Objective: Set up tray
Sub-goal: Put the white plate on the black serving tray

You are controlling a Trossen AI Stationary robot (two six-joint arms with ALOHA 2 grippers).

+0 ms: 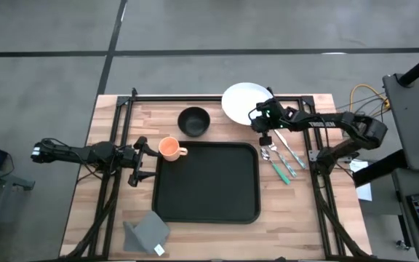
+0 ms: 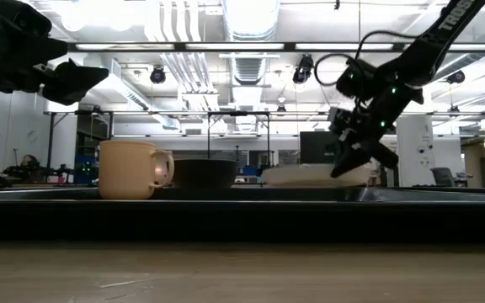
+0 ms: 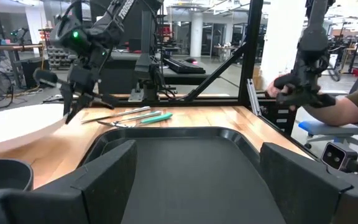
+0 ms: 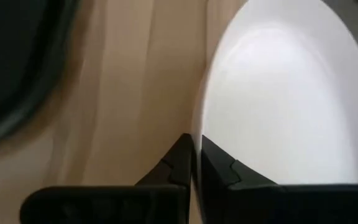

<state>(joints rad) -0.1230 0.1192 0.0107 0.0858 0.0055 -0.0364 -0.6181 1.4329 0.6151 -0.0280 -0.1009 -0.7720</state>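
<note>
The black tray (image 1: 208,212) lies flat in the middle of the table and holds only an orange cup inside its rim. The white plate (image 1: 242,100) is beyond the tray's far right corner. My right gripper (image 1: 262,125) is shut on the plate's near edge; it also shows in the low view (image 2: 354,160). My left gripper (image 1: 142,160) is open and empty just left of the tray, its fingers (image 3: 107,177) pointing across it. The orange cup (image 1: 169,148) stands in the tray's far left corner. A black bowl (image 1: 193,121) stands beyond the tray. My right gripper pinches the plate's rim (image 4: 197,127) between its two fingers, one finger (image 4: 180,163) under or outside the rim and the other (image 4: 219,168) over the plate's inner side. It comes slanting down from the table's right. Whether the plate is clear of the table I cannot tell.
Cutlery with green handles (image 1: 282,159) lies on the table right of the tray. A grey folded napkin (image 1: 148,231) lies near the front left corner. Black frame rails (image 1: 115,131) run along the table's sides. A person's hand (image 3: 353,106) shows beyond the table's right side.
</note>
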